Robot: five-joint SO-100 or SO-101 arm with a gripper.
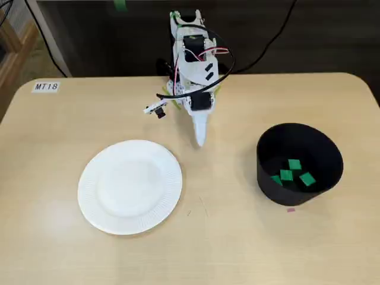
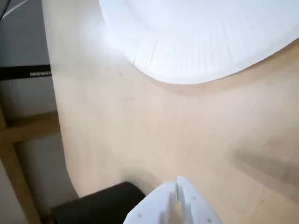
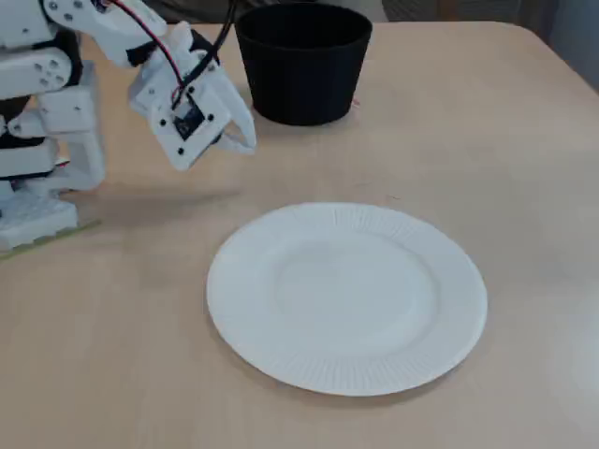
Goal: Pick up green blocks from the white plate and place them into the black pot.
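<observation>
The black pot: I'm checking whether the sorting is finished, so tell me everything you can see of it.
The black pot is a round, matte, open-topped container with walls tapering slightly toward the base. It stands upright on the table at the right of a fixed view. Several green blocks lie loose on its bottom. Outside, only the table touches it.

under your gripper (image 1: 199, 139) fingers: bare table (image 1: 225, 249), free | ahead of the fingertips, wrist view: white plate (image 2: 196, 42) lies flat and low, near | right of the fingers in a fixed view: black pot (image 1: 267, 176) stands tall, well apart, you have clear table between
</observation>
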